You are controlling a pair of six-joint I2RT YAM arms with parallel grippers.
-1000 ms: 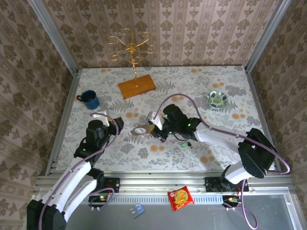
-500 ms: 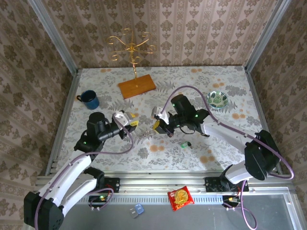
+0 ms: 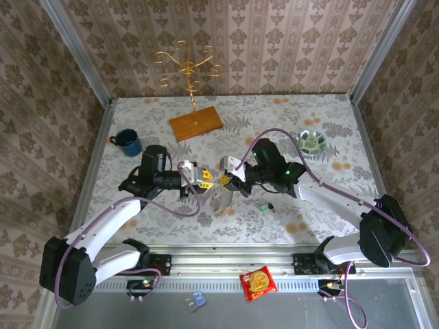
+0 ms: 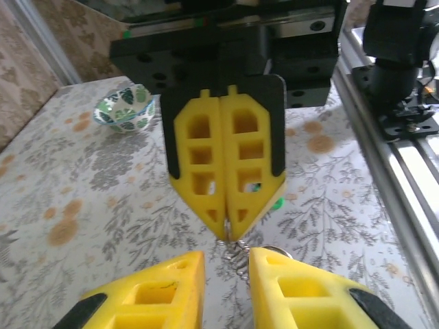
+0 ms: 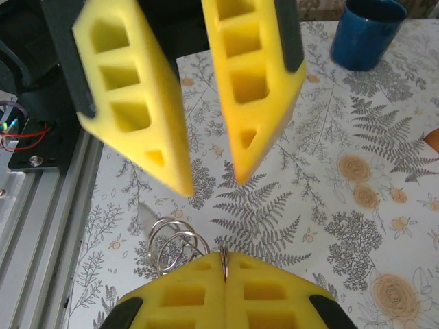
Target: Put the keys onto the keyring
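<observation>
Between the two arms, above the near middle of the table (image 3: 288, 116), the grippers meet tip to tip along a left-to-right line. The right gripper (image 3: 223, 180) has its jaws pressed fully together on a strand of the keyring (image 3: 218, 200), whose thin wire coils hang out just below its tips. The left gripper (image 3: 204, 177) faces it with a narrow gap between its fingers and holds nothing. In its own wrist view the coils sit straight ahead, at the mouth of that gap. So the ring lies directly in front of the left gripper, and its wire runs downward, across the line along which the fingers point.

A flat silvery blade shows just beside the coils in the right wrist view; whether it is a key on the ring cannot be told. The green-headed key (image 3: 263, 205) lies flat on the table to the right of the pair, close by the right forearm. A small dark piece (image 3: 271, 205) lies just beside it, probably the second key. Both lie apart from the ring and nearer the right arm, whose gripper is occupied. It looks as if either the left gripper takes over the ring to free the right one for the keys, or it must reach past the right gripper to them.
</observation>
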